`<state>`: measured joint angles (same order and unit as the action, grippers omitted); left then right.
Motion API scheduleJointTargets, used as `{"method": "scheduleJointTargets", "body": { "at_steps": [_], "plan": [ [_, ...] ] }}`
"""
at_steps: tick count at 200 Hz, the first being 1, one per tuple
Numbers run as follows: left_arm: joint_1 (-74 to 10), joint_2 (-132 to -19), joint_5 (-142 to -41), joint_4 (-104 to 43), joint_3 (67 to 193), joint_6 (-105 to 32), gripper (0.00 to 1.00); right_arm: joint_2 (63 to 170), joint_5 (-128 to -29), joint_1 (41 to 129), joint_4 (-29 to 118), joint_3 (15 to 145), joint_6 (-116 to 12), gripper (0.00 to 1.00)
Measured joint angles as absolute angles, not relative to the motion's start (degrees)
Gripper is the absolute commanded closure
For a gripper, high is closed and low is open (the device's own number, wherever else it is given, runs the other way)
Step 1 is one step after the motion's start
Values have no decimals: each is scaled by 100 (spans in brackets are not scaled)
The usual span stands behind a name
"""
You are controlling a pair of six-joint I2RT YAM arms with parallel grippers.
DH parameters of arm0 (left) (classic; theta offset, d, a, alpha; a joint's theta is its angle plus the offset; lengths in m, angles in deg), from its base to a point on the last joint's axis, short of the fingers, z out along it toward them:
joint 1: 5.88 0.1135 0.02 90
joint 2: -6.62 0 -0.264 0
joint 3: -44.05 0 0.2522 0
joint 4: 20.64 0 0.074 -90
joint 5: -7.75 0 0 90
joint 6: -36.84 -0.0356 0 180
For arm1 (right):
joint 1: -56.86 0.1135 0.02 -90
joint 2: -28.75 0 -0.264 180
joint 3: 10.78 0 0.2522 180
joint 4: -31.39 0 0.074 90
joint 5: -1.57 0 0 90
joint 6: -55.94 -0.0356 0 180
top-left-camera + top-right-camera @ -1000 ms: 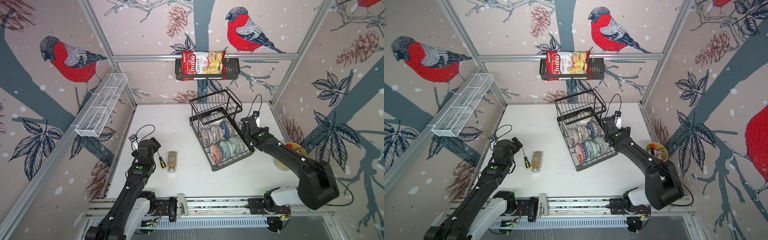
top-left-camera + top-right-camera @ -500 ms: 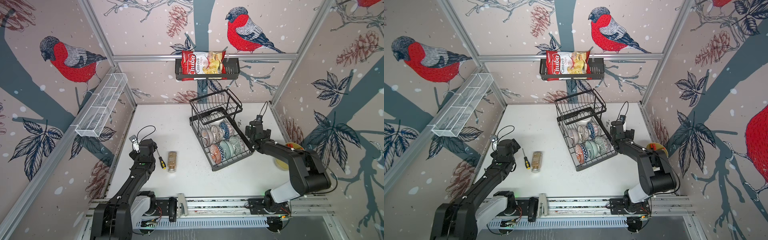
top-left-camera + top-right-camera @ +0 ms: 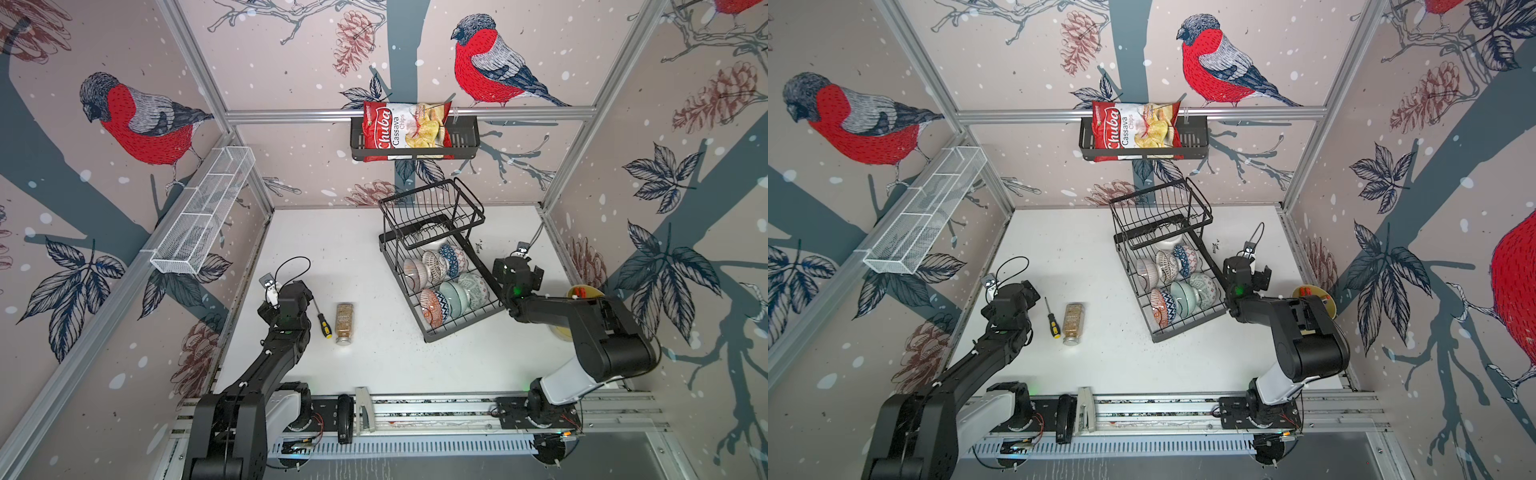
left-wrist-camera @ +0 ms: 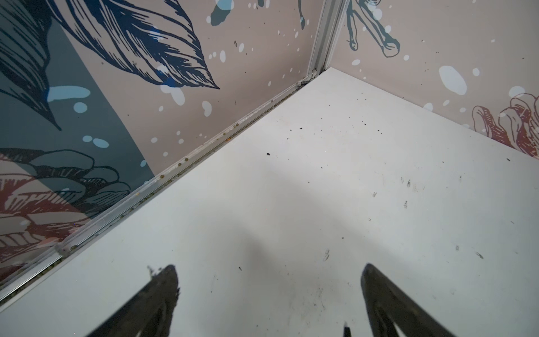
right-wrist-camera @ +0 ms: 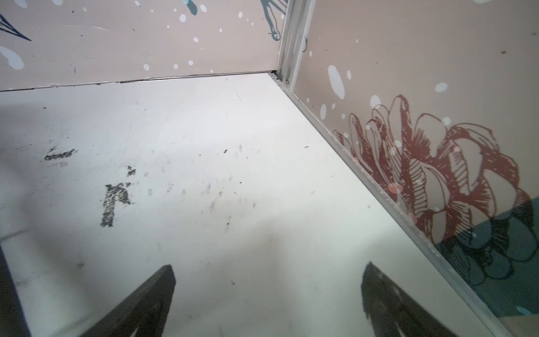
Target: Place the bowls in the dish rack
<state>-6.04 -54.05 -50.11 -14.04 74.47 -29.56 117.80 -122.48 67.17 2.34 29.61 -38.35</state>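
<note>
Bowls point(image 3: 453, 291) sit in the dish rack point(image 3: 457, 327) toward the bench's point(image 3: 353, 249) right edge. Both arms fold low; left claw point(image 4: 270, 267) and right claw point(image 5: 269, 266) gape wide, empty.

Chips bag point(image 3: 405, 131) reads, seemingly, "Chuba Cassava Chips".

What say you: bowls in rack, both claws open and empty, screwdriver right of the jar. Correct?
No. In both top views the screwdriver lies left of the jar. Rest holds: bowls in rack, left claw and right claw open and empty.
</note>
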Motion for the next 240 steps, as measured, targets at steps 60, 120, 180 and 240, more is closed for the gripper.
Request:
{"method": "scheduleJointTargets", "body": {
  "at_steps": [60, 120, 180, 240],
  "plan": [
    [-594, -5586, -5015, -1015, 7305, -2987, 4, 11385, -11454, 6105, -1066, 2089, -4032, 1],
    [-594, -5715, -4989, -123, 7010, -3424, 4, 11437, -10726, 6022, -1908, 1678, -4003, 1],
    [-574, -6323, -5284, 1973, 6457, -4036, 4, 11472, -10457, 5976, -2100, 1656, -4001, 0],
    [-580, -7750, -6331, 4380, 6134, -4615, 4, 11472, -10433, 5969, -2118, 1650, -4001, 1]
  ]
}}
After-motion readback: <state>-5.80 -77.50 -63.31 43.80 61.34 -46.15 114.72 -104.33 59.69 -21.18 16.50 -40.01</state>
